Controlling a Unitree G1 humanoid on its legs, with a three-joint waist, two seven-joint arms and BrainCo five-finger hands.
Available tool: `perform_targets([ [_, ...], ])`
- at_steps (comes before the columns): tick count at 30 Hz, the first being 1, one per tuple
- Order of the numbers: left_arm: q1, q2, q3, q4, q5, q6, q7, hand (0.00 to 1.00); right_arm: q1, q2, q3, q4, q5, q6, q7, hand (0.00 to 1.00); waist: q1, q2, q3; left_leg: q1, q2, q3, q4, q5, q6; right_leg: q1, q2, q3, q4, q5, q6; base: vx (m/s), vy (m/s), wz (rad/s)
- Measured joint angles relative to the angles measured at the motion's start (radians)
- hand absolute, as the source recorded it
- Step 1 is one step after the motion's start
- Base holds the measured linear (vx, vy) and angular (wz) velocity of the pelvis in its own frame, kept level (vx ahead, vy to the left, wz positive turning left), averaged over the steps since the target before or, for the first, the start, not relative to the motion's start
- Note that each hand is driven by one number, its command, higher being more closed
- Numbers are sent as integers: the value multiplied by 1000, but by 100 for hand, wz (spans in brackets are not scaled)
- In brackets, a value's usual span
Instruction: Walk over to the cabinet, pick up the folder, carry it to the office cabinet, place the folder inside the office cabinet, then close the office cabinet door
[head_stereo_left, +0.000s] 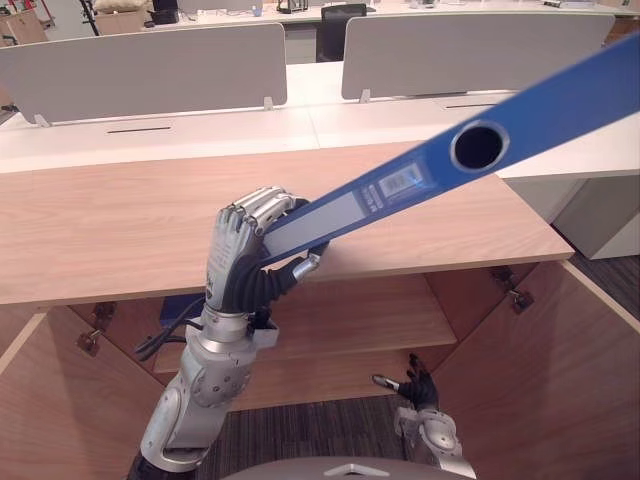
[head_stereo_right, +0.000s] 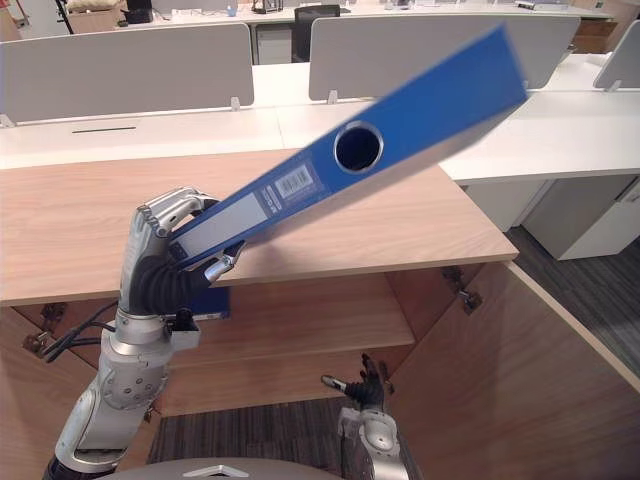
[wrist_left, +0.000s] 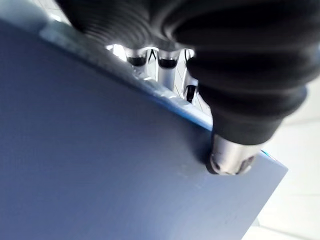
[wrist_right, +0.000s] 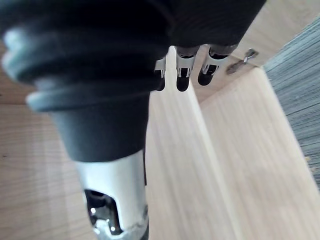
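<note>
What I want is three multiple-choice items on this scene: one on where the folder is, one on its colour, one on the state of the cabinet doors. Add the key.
1. Where is the folder?
A. flat on the white desks behind
B. in the left hand, above the cabinet top
C. lying on the floor

2. What colour is the folder?
A. red
B. green
C. blue

3. How do the cabinet doors stand?
A. both shut
B. both swung open
C. one shut

Key: 1 B, fingers and thumb clamp its lower end, while the right hand hangs low, open and empty. 2 C, spine and cover are blue. 3 B, they stand out to the sides, baring the shelf.
</note>
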Motion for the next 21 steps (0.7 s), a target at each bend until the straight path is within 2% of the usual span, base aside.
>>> perform_targets([
  [6, -7, -56, -21, -68, -190, -39, 37, 100, 22, 50, 0, -238, 54, -52, -36, 0, 0, -1, 6, -4, 2, 40, 7, -10, 3, -32, 5, 42, 11, 1, 1, -36, -20, -19],
  [10, -14, -84, -18, -102, -293, -44, 83, 100, 49, 68, -3, -421, 65, -97, -65, 0, -3, -6, 18, -14, 1, 52, 34, -27, 9, -35, 5, 55, 13, 2, 2, -15, -12, -11],
  [13, -13, -88, 5, -108, -353, -44, 104, 100, 67, 87, -16, -545, 64, -112, -77, 0, -4, -11, 24, -14, 1, 57, 39, -33, 9, -35, 5, 61, 14, 2, 2, -31, -26, -5],
  [17, 11, -91, 27, -116, -434, -50, 110, 100, 71, 88, -21, -700, 63, -150, -103, 0, -4, -7, 27, -17, 1, 75, 54, -46, 10, -45, 5, 79, 15, 4, 5, -36, -19, -14],
  [21, 26, -106, 51, -115, -570, -56, 77, 100, 65, 88, -21, -860, 62, -191, -106, 0, -6, -5, 35, -17, 0, 93, 56, -50, 14, -52, 3, 96, 19, 6, 9, -42, -20, -11],
])
